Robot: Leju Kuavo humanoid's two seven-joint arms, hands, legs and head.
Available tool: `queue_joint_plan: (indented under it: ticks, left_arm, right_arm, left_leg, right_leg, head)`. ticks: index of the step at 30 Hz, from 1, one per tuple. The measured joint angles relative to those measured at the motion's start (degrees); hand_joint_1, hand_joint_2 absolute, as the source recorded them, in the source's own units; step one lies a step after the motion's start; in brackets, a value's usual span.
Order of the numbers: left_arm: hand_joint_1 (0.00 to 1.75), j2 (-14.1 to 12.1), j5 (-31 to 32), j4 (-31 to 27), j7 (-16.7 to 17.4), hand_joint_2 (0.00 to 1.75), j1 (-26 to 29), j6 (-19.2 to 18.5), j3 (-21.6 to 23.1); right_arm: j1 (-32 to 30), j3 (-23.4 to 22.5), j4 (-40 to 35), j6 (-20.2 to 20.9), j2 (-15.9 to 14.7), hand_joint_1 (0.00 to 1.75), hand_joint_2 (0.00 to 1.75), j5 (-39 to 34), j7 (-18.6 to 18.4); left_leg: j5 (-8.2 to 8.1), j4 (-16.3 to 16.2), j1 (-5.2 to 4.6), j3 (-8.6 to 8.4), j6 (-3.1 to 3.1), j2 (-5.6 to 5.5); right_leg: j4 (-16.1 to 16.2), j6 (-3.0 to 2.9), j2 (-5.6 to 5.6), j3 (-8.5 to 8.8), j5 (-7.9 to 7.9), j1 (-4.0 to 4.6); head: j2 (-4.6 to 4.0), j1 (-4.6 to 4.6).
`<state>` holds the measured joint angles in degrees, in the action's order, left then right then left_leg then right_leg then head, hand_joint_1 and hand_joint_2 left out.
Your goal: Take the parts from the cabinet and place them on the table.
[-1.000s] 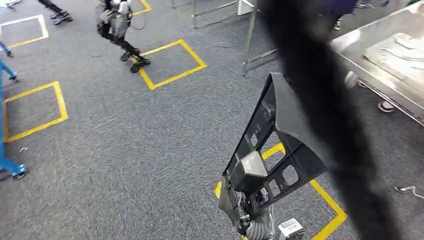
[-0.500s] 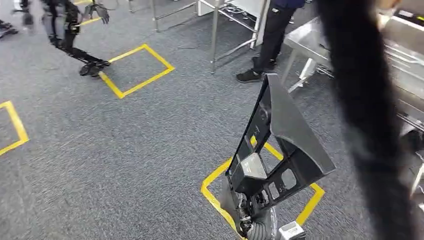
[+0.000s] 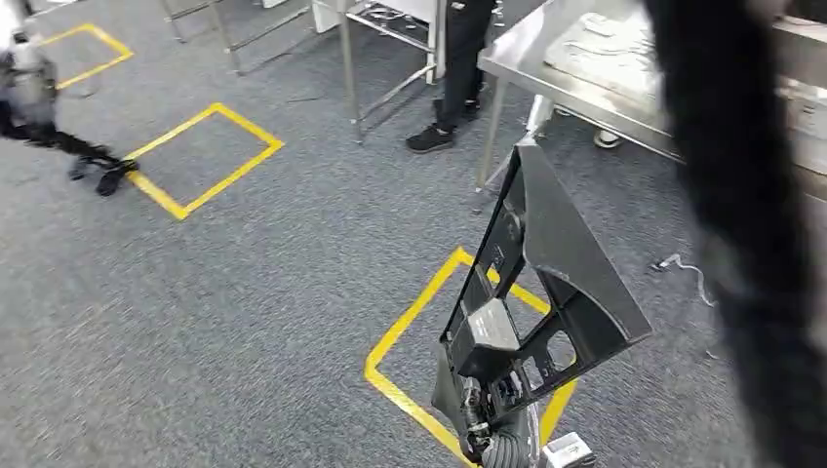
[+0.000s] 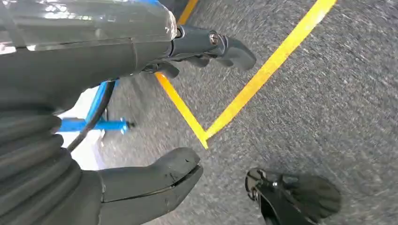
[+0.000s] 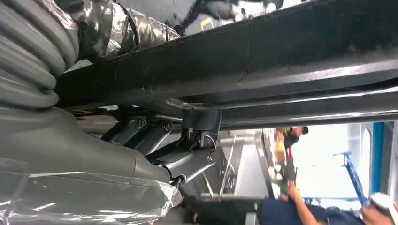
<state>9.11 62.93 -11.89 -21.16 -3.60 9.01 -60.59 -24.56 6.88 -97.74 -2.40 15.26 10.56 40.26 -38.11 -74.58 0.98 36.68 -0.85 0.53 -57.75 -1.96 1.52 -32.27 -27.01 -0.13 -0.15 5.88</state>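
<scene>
Whole head view shifted versus the two earlier frames: yellow floor square slid left, steel bench (image 3: pixel 585 73) swung from the right edge toward upper centre. Camera turning, not objects moving. Reads as the walk-and-turn leg of the carry, cabinet pickup done, placement not yet made.

Black plastic panel part (image 3: pixel 546 283) same place in the head view as before, standing tilted above the carpet, lower end down at the right robot hand (image 3: pixel 488 375). Still well apart from the bench; open carpet and a yellow tape square (image 3: pixel 410 322) in between. Person's dark trousers and shoes (image 3: pixel 444 117) beside the bench leg.

Right robot hand: fingers closed around the lower edge of the panel part, thumb and dark fingers clamping it from opposite faces in the right wrist view (image 5: pixel 187 150). Firm hold, no visible slip across the frames.

Left robot hand (image 4: pixel 155 117): hanging toward the floor, thumb and fingers well spread, nothing between them, touching nothing. Carpet and yellow tape beneath.

Broad dark blurred band across the right side of the head view; cannot identify.

Judgement: further turn and approach needed before set-down; person near the bench leg a collision concern.
</scene>
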Motion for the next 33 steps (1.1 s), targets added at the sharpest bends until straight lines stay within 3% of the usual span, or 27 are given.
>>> queue_joint_plan:
  ticks: [1, 2, 4, 5, 6, 9, 10, 11, 12, 13, 15, 16, 17, 19, 20, 21, 25, 26, 27, 28, 30, 31, 32, 33]
  left_arm:
    - [0.0, 0.0, 0.04, 0.0, -0.07, 1.75, 0.15, 0.0, 0.0]
    - [0.0, -0.02, 0.11, 0.0, -0.07, 1.75, 0.29, 0.0, 0.0]
    - [0.0, -0.07, 0.39, 0.0, -0.09, 1.75, 0.25, 0.02, 0.0]
    - [0.0, -0.09, 0.46, 0.0, -0.13, 1.75, 0.32, 0.07, 0.0]
    - [0.0, -0.07, 0.52, 0.0, -0.22, 1.75, 0.32, 0.06, 0.0]
    - [0.0, -0.04, 0.72, 0.0, -0.35, 1.75, -0.04, 0.07, 0.02]
    - [0.0, 0.09, 0.96, 0.0, -0.41, 1.75, 0.02, 0.04, 0.02]
    - [0.0, 0.24, 1.07, -0.02, -0.5, 1.75, -0.01, 0.07, 0.02]
    - [0.0, 0.22, 1.09, -0.02, -0.79, 1.75, 0.04, 0.09, 0.02]
    - [0.0, 0.24, 1.14, -0.04, -0.89, 1.75, 0.14, 0.09, 0.02]
    - [0.0, 0.22, 1.27, -0.04, -1.05, 1.75, 0.25, 0.09, 0.02]
    - [0.0, 0.22, 1.31, -0.04, -1.11, 1.75, 0.22, 0.09, 0.02]
    - [0.0, 0.22, 1.33, -0.04, -1.11, 1.75, 0.16, 0.07, 0.02]
    - [0.0, 0.31, 1.35, -0.04, -1.22, 1.75, 0.08, 0.0, 0.02]
    - [0.0, 0.37, 1.38, -0.04, -1.27, 1.75, 0.04, 0.0, 0.02]
    - [0.0, 0.42, 1.35, -0.04, -1.31, 1.75, 0.02, 0.0, 0.02]
    - [0.0, 0.46, 1.2, -0.04, -1.44, 1.75, -0.44, 0.06, 0.0]
    - [0.0, 0.44, 1.2, -0.04, -1.44, 1.75, -0.51, 0.11, 0.0]
    - [0.0, 0.35, 1.18, -0.07, -1.44, 1.75, -0.48, 0.22, 0.0]
    - [0.0, 0.35, 1.14, -0.07, -1.44, 1.75, -0.4, 0.28, 0.0]
    - [0.0, 0.35, 1.05, -0.07, -1.31, 1.75, -0.17, 0.28, 0.0]
    - [0.0, 0.35, 1.03, -0.07, -1.27, 1.75, -0.02, 0.28, 0.0]
    - [0.0, 0.33, 1.03, -0.07, -1.18, 1.75, 0.11, 0.3, -0.02]
    - [0.0, 0.28, 1.0, -0.09, -1.09, 1.75, 0.17, 0.35, -0.04]
  right_arm:
    - [-0.03, 0.0, 0.0, -0.02, 0.0, 1.75, 1.75, 0.0, 0.0]
    - [-0.05, 0.0, 0.0, -0.02, 0.0, 1.75, 1.75, 0.0, 0.0]
    - [-0.05, 0.0, -0.02, 0.0, 0.0, 1.75, 1.75, -0.13, 0.0]
    - [-0.07, -0.02, -0.04, 0.0, 0.0, 1.75, 1.75, -0.26, 0.0]
    - [-0.01, -0.09, -0.11, 0.02, 0.0, 1.75, 1.75, -0.35, 0.0]
    - [-0.25, -0.28, -0.22, 0.02, 0.0, 1.75, 1.75, -0.35, 0.02]
    - [-0.32, -0.39, -0.33, 0.02, 0.0, 1.75, 1.75, -0.37, 0.02]
    - [-0.54, -0.46, -0.46, 0.04, 0.0, 1.75, 1.75, -0.35, 0.02]
    - [-0.52, -0.48, -0.72, 0.04, 0.0, 1.75, 1.75, -0.35, 0.02]
    - [-0.34, -0.48, -0.74, 0.13, 0.0, 1.75, 1.75, -0.33, 0.02]
    - [-0.37, -0.48, -0.72, 0.13, 0.0, 1.75, 1.75, -0.35, 0.02]
    - [-0.38, -0.55, -0.72, 0.13, 0.0, 1.75, 1.75, -0.35, 0.0]
    - [-0.4, -0.57, -0.7, 0.13, 0.0, 1.75, 1.75, -0.37, 0.0]
    - [-0.39, -0.59, -0.7, 0.17, 0.0, 1.75, 1.75, -0.39, 0.0]
    - [-0.38, -0.59, -0.7, 0.17, 0.0, 1.75, 1.75, -0.39, 0.0]
    - [-0.25, -0.59, -0.7, 0.17, 0.0, 1.75, 1.75, -0.37, 0.0]
    - [-0.35, -0.68, -0.72, 0.17, 0.18, 1.75, 1.75, -0.15, 0.02]
    - [-0.42, -0.68, -0.72, 0.17, 0.28, 1.75, 1.75, -0.11, 0.02]
    - [-0.37, -0.74, -0.72, 0.17, 0.41, 1.75, 1.75, -0.02, 0.02]
    - [-0.29, -0.76, -0.7, 0.17, 0.48, 1.75, 1.75, -0.02, 0.02]
    - [-0.28, -0.77, -0.66, 0.2, 0.5, 1.75, 1.75, 0.0, 0.0]
    - [-0.29, -0.76, -0.63, 0.2, 0.52, 1.75, 1.75, 0.02, 0.0]
    - [-0.3, -0.76, -0.59, 0.2, 0.52, 1.75, 1.75, 0.02, 0.0]
    - [-0.32, -0.81, -0.59, 0.22, 0.55, 1.75, 1.75, 0.02, 0.0]
  left_leg:
    - [0.55, -0.88, 0.0, 0.62, -0.06, -0.02]
    - [2.59, 1.02, 0.04, 0.0, -0.12, -0.04]
    - [8.36, 10.38, 0.27, -3.92, -0.12, -1.08]
    - [9.41, 14.73, 0.54, -5.67, -0.02, -3.57]
    - [8.49, 15.53, 0.34, -5.96, 0.11, -5.09]
    - [8.73, 15.22, -0.08, -6.0, 1.07, -3.45]
    - [9.08, 15.72, 0.25, -6.06, 1.58, -2.73]
    - [9.36, 16.1, 0.39, -6.24, 2.04, -1.75]
    - [9.4, 16.28, 0.41, -6.26, 2.44, -1.35]
    - [9.37, 16.29, 0.26, -6.23, 2.62, -0.51]
    - [9.14, 16.27, 0.1, -6.25, 2.75, 1.07]
    - [9.03, 16.25, 0.09, -6.31, 2.74, 1.81]
    - [8.89, 16.25, 0.09, -6.47, 2.68, 2.52]
    - [8.52, 16.26, 0.07, -7.05, 2.45, 3.81]
    - [8.3, 16.28, 0.05, -7.46, 2.27, 4.38]
    - [8.15, 16.5, -0.1, -7.66, 1.99, 4.93]
    - [8.01, 17.17, -0.18, -8.77, 0.61, 7.14]
    - [7.37, 16.6, 0.15, -8.68, 0.23, 5.34]
    - [5.95, 14.67, 0.13, -7.85, 0.19, 2.29]
    - [3.6, 10.72, 0.19, -6.04, 0.11, 0.73]
    - [-0.09, 1.96, 0.2, -1.66, -0.18, -0.03]
    - [-0.38, -0.68, 0.2, -0.14, -0.3, -0.03]
    - [0.95, -0.45, 0.21, 0.12, -0.36, -0.04]
    - [3.71, 2.81, 0.23, -0.95, -0.33, -0.09]
  right_leg:
    - [-0.12, 0.01, 0.85, 0.01, -0.01, 0.0]
    - [-0.35, 0.12, 1.77, 0.03, -0.08, -0.08]
    - [-1.06, 0.62, 3.44, 0.0, -0.46, -0.25]
    - [-1.56, 0.97, 4.03, -0.23, -0.74, -0.37]
    - [-2.23, 1.36, 4.52, -0.66, -0.97, -0.05]
    - [-1.68, 2.4, 6.18, -1.17, -0.43, -0.49]
    - [-1.77, 2.79, 6.84, -1.31, -0.34, -0.45]
    - [-2.62, 2.86, 4.67, -1.47, -0.96, -0.46]
    - [-4.7, 3.0, 1.73, -2.62, -2.58, -0.19]
    - [-8.93, 3.26, 0.07, -4.73, -4.97, -0.23]
    - [-17.14, 3.52, -1.02, -8.81, -8.33, -0.41]
    - [-18.79, 3.58, -1.14, -9.69, -8.3, -0.48]
    - [-17.64, 3.56, -1.26, -9.11, -6.9, -0.53]
    - [-8.69, 3.12, -2.16, -4.28, -2.0, -0.48]
    - [-3.07, 2.53, -4.12, -1.07, 0.01, -0.14]
    - [-1.98, 1.87, -6.21, -0.44, -1.02, 0.45]
    - [-0.8, 1.14, -3.81, -0.66, -0.44, 0.69]
    - [0.06, 0.83, -3.21, 0.0, 0.13, -0.3]
    - [0.32, 0.52, -2.6, 0.08, 0.27, -0.28]
    - [0.32, 0.29, -2.04, 0.01, 0.31, -0.3]
    - [0.25, 0.11, -0.65, -0.02, 0.2, -0.21]
    - [0.18, 0.1, 0.22, -0.01, 0.19, -0.19]
    - [0.05, 0.14, 1.18, 0.06, 0.14, -0.2]
    - [-0.16, 0.29, 2.19, 0.15, 0.02, -0.26]
  head:
    - [0.0, 0.0]
    - [0.0, 0.0]
    - [0.0, 0.0]
    - [0.0, 0.0]
    - [0.0, 0.0]
    - [0.0, 0.02]
    - [-0.02, 0.02]
    - [0.0, 0.02]
    - [0.0, 0.13]
    - [0.0, 0.04]
    - [0.0, 0.07]
    - [0.0, 0.07]
    - [0.0, 0.04]
    - [0.0, 0.04]
    - [-0.02, 0.07]
    - [-0.02, 0.0]
    - [0.0, 0.04]
    - [-0.02, 0.04]
    - [0.0, 0.07]
    - [0.0, 0.0]
    - [0.0, 0.02]
    - [-0.02, 0.02]
    - [0.0, 0.02]
    - [0.0, 0.02]
